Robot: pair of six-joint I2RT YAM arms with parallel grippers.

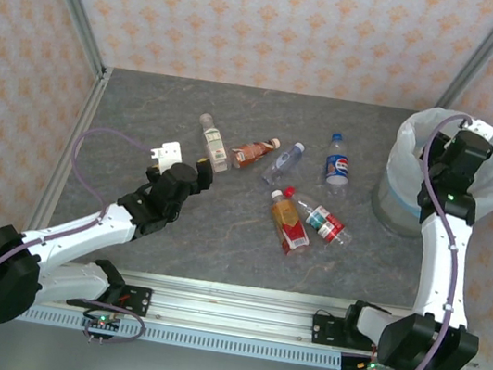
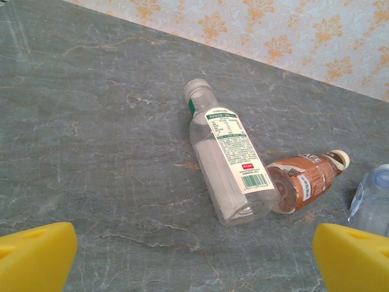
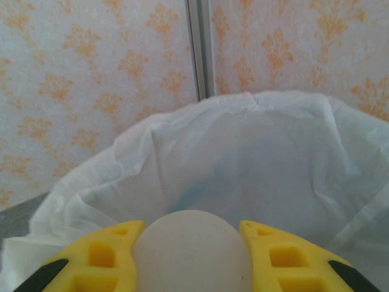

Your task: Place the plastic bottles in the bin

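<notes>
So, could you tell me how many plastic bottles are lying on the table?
6: white-labelled, brown, clear blue-capped and Pepsi in a far row; orange and red-green nearer. The bin may hide more.

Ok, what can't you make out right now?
Right wrist view: pale rounded object in the right gripper, cut by the bottom edge; what it is, unclear.
Top view: bin contents, covered by the right arm.
Left wrist view: bluish bottle, cut by the right edge.
</notes>
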